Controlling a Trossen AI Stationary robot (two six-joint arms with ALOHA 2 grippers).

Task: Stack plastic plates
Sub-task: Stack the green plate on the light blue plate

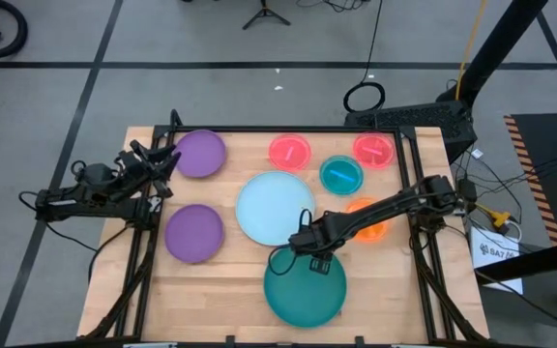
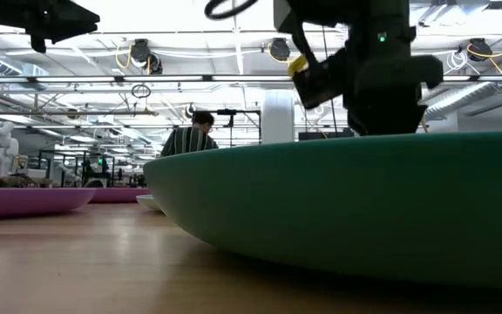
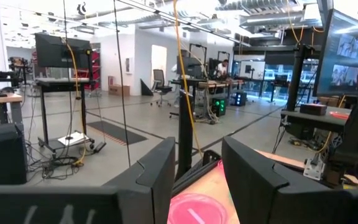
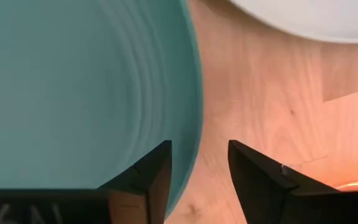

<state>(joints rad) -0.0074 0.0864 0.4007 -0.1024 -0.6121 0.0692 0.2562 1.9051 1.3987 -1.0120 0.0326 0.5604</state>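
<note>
The large teal plate (image 1: pixel 305 285) lies flat near the table's near edge and fills the low view (image 2: pixel 364 201). My right gripper (image 1: pixel 299 248) hangs open over its far rim. In the right wrist view (image 4: pixel 199 149), one finger stands over the plate's inside and the other over bare wood, with the rim (image 4: pixel 194 112) between them; I see no touch. The light blue plate (image 1: pixel 275 208) lies just beyond. My left gripper (image 1: pixel 167 159) waits open beside the far purple plate (image 1: pixel 201 153); a pink plate (image 3: pixel 197 210) shows between its fingers (image 3: pixel 197 152).
A second purple plate (image 1: pixel 193 232) lies left of centre. Two pink plates (image 1: pixel 289 151) (image 1: pixel 374 150) and a small blue plate (image 1: pixel 341 174) lie along the far side. The orange plate (image 1: pixel 367 222) is partly hidden under my right arm. Bare wood shows at the near left.
</note>
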